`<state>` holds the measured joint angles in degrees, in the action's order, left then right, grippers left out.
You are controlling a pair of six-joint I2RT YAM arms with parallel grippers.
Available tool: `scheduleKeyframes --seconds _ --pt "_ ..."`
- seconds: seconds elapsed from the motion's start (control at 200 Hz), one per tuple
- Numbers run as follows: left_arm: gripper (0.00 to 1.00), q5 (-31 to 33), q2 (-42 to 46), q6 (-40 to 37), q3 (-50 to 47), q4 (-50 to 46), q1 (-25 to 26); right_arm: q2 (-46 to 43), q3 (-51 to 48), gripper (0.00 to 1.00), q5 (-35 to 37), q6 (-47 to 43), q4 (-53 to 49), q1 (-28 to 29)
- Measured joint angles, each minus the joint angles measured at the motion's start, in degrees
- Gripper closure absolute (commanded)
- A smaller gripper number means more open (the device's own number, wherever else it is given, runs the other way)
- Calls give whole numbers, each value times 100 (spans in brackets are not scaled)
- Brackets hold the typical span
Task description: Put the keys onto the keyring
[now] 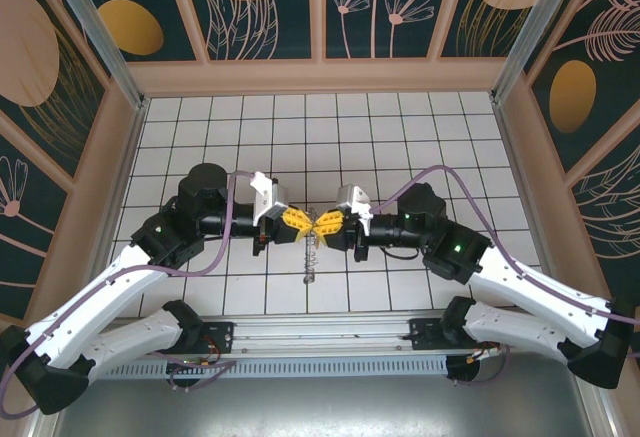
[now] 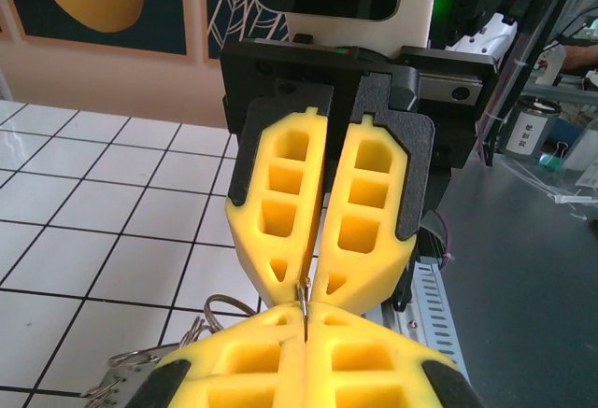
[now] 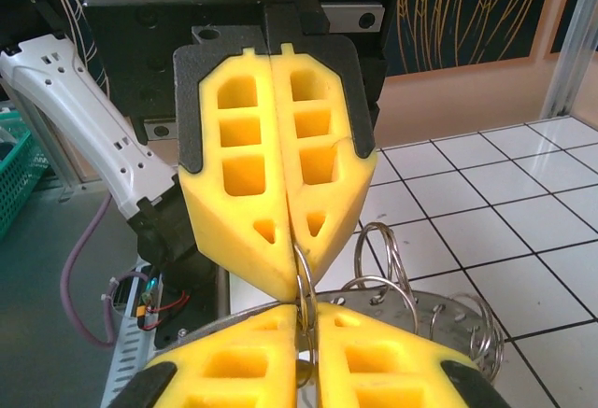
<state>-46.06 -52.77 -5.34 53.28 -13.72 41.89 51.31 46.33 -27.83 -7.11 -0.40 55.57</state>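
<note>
My left gripper [image 1: 304,223] and right gripper [image 1: 326,224] meet tip to tip above the middle of the tiled floor. The keyring [image 1: 310,260] hangs below them, a grey metal piece fringed with small wire loops [image 3: 385,240]. One thin loop of it runs up between both pairs of yellow fingers. In the left wrist view my left gripper [image 2: 305,313] is shut on that wire, and the right gripper [image 2: 309,282] closes on it from the opposite side. In the right wrist view my right gripper [image 3: 302,313] holds the loop in a narrow gap. I cannot make out the key for sure.
White tiled floor [image 1: 420,147] stretches behind and to both sides of the grippers. Patterned walls enclose it on three sides. A slotted metal rail [image 1: 320,342] runs along the near edge by the arm bases.
</note>
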Motion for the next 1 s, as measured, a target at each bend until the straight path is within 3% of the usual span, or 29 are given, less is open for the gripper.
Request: scheduleKeyframes --seconds 0.075,0.145,0.38,0.666,0.996 --pt "100 2 0 2 0 2 0 20 0 91 -52 2 22 -15" --pt "100 2 0 22 0 2 0 24 0 100 -74 15 17 -17" --pt "100 66 -7 35 0 -9 -15 22 4 100 7 -59 -11 -39" --pt "81 560 -256 -446 485 -688 7 254 634 100 476 -490 -935 -35" --pt "78 1285 -627 -946 968 -1628 7 754 1268 100 1005 -955 -2090 -42"
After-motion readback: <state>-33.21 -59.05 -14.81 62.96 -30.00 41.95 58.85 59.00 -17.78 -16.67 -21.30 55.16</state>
